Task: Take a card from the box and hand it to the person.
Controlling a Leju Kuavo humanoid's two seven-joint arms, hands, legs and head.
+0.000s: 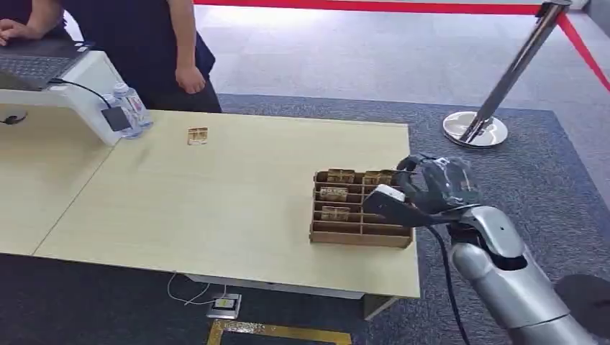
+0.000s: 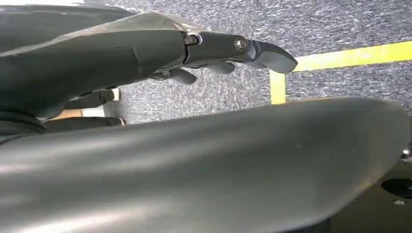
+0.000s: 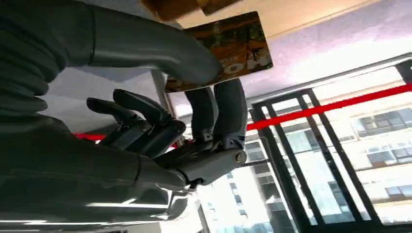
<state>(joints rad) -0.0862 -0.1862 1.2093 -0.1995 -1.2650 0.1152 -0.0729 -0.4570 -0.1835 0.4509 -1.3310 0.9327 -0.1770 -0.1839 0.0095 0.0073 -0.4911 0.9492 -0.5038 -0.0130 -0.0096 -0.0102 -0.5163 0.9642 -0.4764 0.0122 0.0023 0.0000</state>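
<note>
A brown cardboard box [image 1: 352, 233] with slotted rows of cards stands near the table's right edge. My right hand [image 1: 424, 190] hovers over the box's right side. In the right wrist view the thumb and fingers of this hand [image 3: 204, 92] pinch an orange-brown printed card [image 3: 240, 41]. The person [image 1: 155, 50], in dark clothes, stands behind the table's far left with one hand hanging at the edge. My left hand [image 2: 233, 48] hangs down over the carpet with its fingers stretched out and nothing in them.
One loose card [image 1: 197, 136] lies on the light wooden table [image 1: 216, 208] near the far side. A water bottle [image 1: 133, 108] and a laptop [image 1: 36, 61] on a white stand sit at the far left. A stanchion [image 1: 476, 129] with red tape stands beyond the table's right.
</note>
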